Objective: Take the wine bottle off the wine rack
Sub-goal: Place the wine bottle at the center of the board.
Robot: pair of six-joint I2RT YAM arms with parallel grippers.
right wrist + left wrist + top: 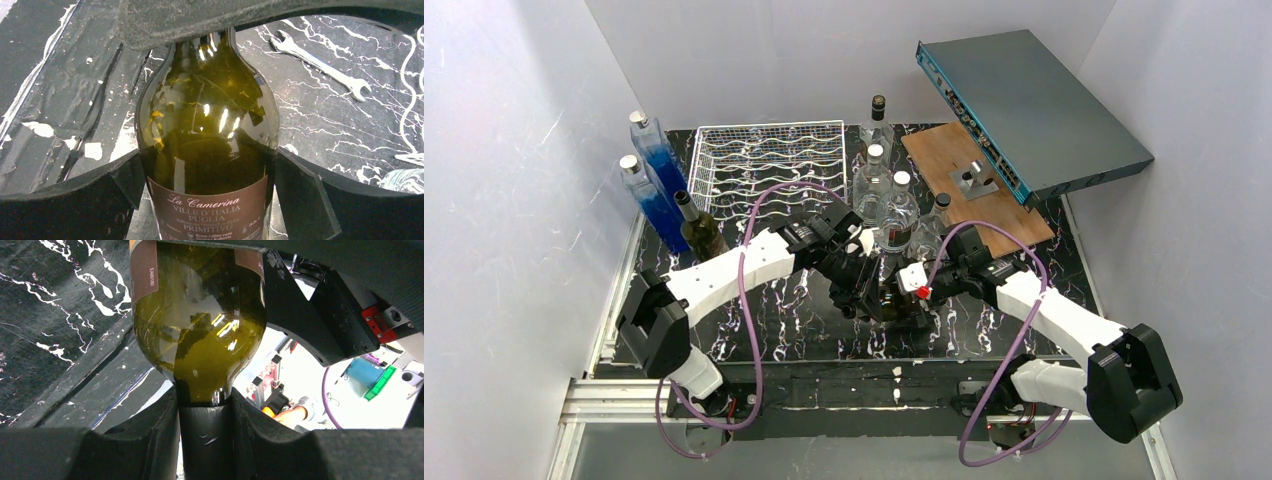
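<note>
A dark green wine bottle (207,130) with a brown label is held between my two grippers, low over the black marbled table near its front middle (886,298). My left gripper (205,435) is shut on its black-capped neck; the bottle's shoulder (200,325) fills that view. My right gripper (207,190) is shut on the body at the label, one jaw pressed on each side. In the top view the left gripper (859,283) and the right gripper (916,288) meet there. The silver-white wire wine rack (769,165) lies at the back left and holds no bottle.
Another dark bottle (699,230) and two blue bottles (656,175) stand left of the rack. Several clear bottles (886,195) stand behind the grippers. A wooden board (974,190) and a grey-teal box (1034,110) are back right. A wrench (320,62) lies on the table.
</note>
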